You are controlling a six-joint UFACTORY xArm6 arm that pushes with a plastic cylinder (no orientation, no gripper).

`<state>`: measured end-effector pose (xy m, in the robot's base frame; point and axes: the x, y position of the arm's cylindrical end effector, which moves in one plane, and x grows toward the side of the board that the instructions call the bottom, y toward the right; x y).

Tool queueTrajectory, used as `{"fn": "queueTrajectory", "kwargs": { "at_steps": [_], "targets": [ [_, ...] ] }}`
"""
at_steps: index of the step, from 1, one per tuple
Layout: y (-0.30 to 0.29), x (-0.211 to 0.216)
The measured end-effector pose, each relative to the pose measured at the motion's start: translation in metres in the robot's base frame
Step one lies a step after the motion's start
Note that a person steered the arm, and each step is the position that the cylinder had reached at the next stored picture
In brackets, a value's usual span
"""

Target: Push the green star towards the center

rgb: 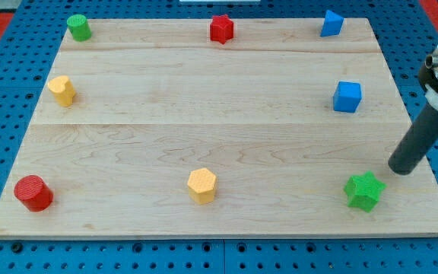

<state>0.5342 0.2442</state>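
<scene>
Resting on the wooden board [226, 122], my tip [401, 169] sits just up-right of the green star [364, 190]; no pincer or writing shows.

My tip [402, 168] is resting low at the view's right side, the dark rod leaning up and rightward from it toward the grey wrist at the frame's edge.
</scene>
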Motion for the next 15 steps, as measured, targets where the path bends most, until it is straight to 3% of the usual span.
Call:
{"fn": "queueTrajectory", "kwargs": {
  "at_steps": [2, 3, 5, 7, 8, 9, 12, 15],
  "targets": [
    [-0.004, 0.037],
    [-0.035, 0.042],
    [-0.062, 0.043],
    [-0.125, 0.038],
    [-0.152, 0.018],
    [-0.145, -0.004],
    [-0.112, 0.024],
    [-0.107, -0.069]
  ]
}}
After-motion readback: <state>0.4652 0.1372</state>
